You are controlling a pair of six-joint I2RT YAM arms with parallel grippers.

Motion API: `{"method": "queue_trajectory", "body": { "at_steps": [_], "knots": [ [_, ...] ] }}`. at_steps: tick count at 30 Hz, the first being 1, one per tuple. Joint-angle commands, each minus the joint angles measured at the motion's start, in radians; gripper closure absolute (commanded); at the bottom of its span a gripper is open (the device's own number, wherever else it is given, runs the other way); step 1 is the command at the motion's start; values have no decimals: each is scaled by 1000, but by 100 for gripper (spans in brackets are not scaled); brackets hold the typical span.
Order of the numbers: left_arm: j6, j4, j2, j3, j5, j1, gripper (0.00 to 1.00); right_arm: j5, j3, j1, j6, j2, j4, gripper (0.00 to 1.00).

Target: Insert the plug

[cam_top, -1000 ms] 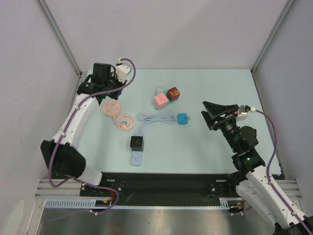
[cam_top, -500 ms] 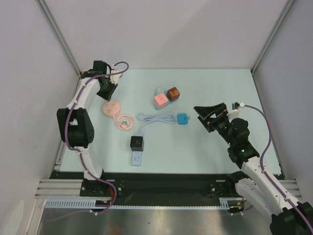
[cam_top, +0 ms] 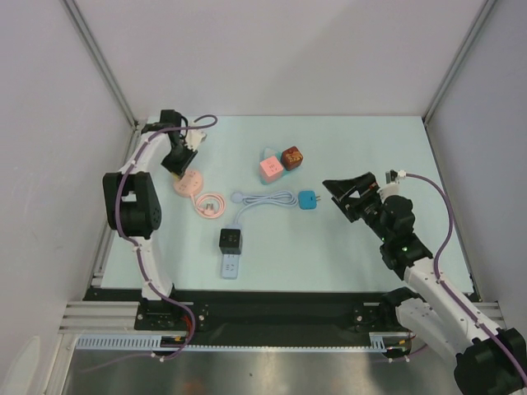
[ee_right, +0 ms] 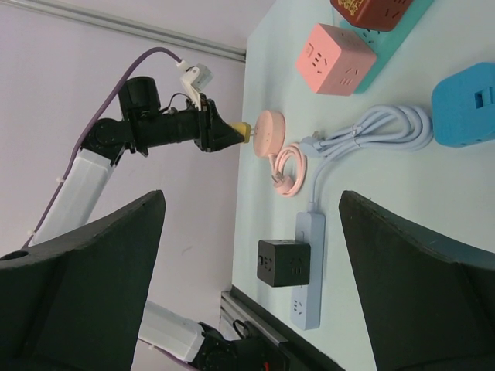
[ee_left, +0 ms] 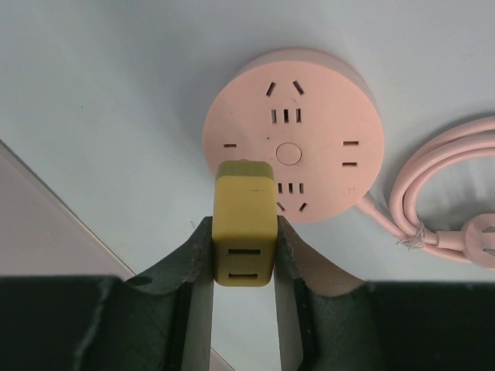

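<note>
The left tool (ee_left: 244, 241) is closed on the yellow plug (ee_left: 244, 220), with its two pads on the flat sides. The plug stands at the 10 o'clock part of the round pink socket (ee_left: 294, 147), which lies toward 10 o'clock on the desk (cam_top: 370, 148). I judge the plug to be light, hard and rather smooth, so this side hold suits it. The socket also looks light and may slide under a push. The right tool (cam_top: 352, 192), at 3 o'clock, is wide open and holds nothing.

No readable text or labels
</note>
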Motion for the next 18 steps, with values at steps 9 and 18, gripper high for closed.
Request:
{"method": "queue_trajectory", "body": {
  "at_steps": [9,18],
  "knots": [
    [51,-70,58,135,53,43,100,27,20,9,-54,9,57,0],
    [43,-67,39,92,96,43,100,43,31,20,-74,3,54,0]
  ]
}}
